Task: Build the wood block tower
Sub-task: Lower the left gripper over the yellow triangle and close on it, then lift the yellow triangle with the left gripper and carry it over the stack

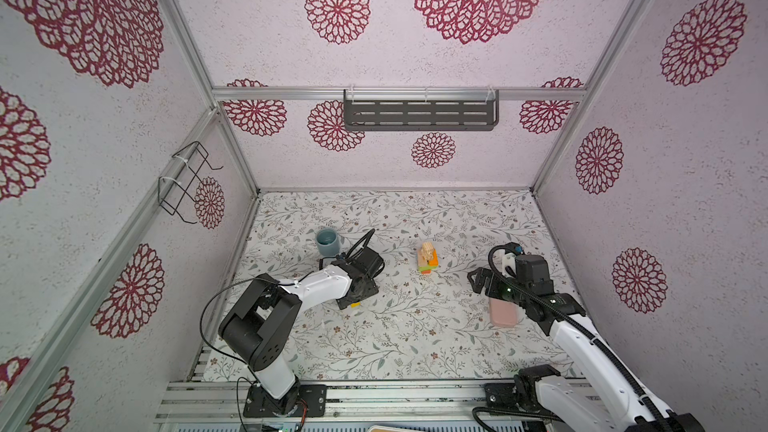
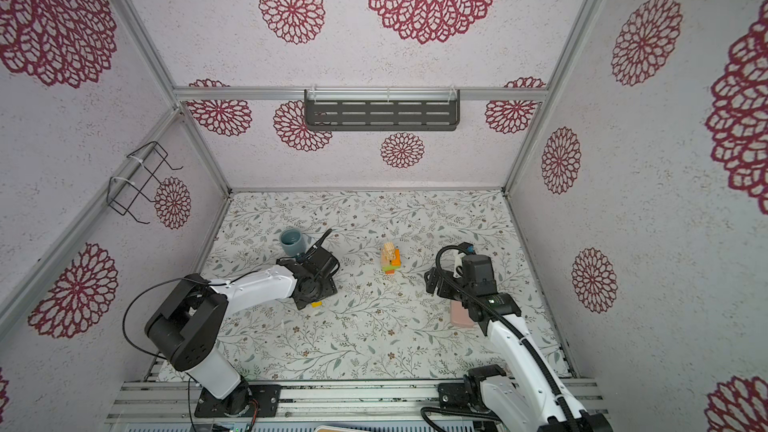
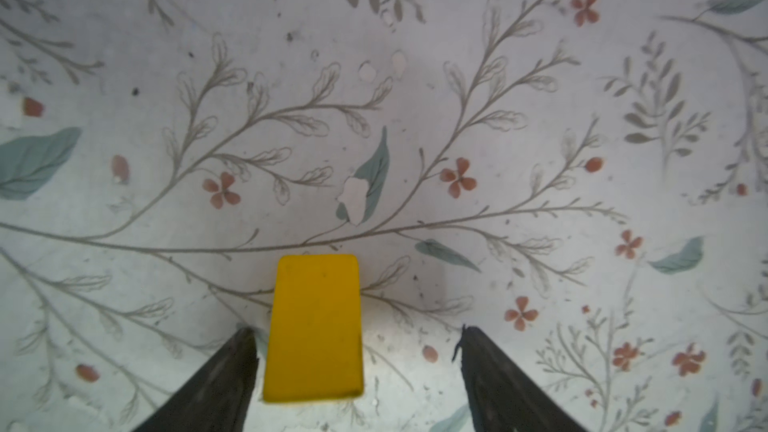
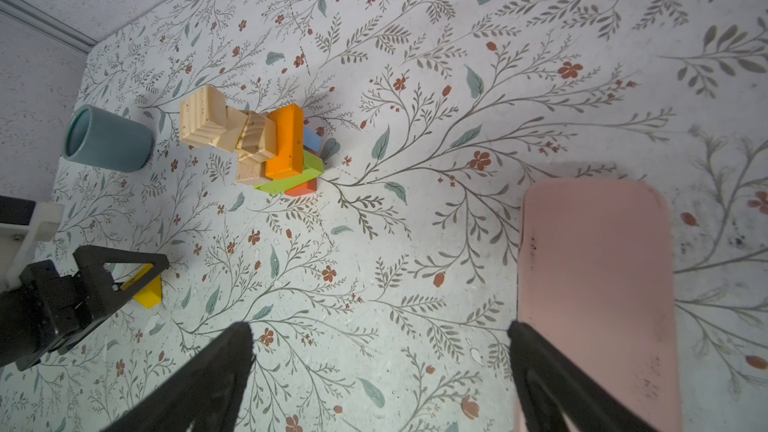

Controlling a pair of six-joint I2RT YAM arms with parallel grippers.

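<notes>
The left arm [image 1: 324, 284] bends down over the desk [image 1: 415, 326], jaws spread astride the yellow block [image 3: 316, 326]. The right arm [image 1: 582, 342] hovers, jaws wide and empty, right of the tower [image 1: 427, 258].

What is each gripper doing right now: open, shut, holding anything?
Left gripper: open, straddling the yellow block, not gripping it.
Right gripper: open, empty.

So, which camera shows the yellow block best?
The left wrist view: the yellow block lies whole inside the open left claw. The right wrist view shows it half hidden behind that claw; both top views show only a sliver beneath the claw.
</notes>
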